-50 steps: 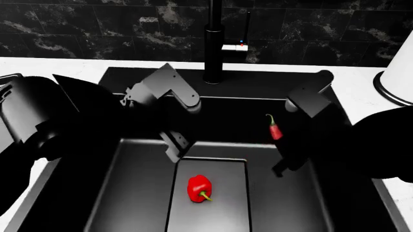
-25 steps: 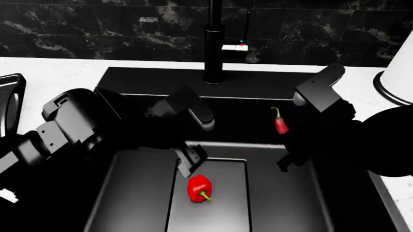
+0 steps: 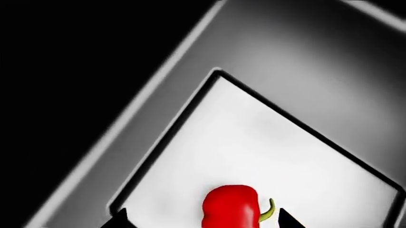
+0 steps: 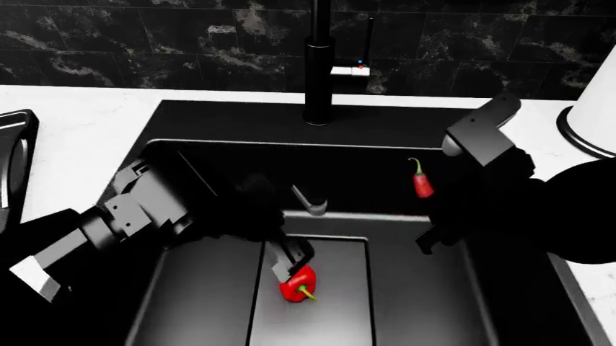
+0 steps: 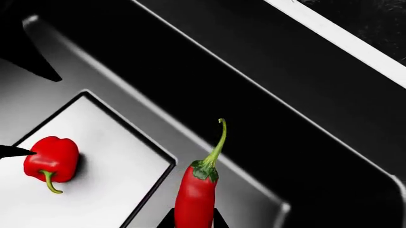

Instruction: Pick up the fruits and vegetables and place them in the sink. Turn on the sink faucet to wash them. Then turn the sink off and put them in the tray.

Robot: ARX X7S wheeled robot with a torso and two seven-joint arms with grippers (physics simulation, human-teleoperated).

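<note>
Head view shows my left end effector (image 4: pixel 291 265) open, fingers still above the small glossy red bell pepper (image 4: pixel 297 283) on the matte-black sink (image 4: pixel 192 303) drain plate. My right end effector (image 4: pixel 430 216) grips the slim red chili (image 4: pixel 420 184), stem up, above the basin.

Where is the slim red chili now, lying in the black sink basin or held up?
Held up: the slim red chili sits pinched in the right gripper, above the sink's floor.
</note>
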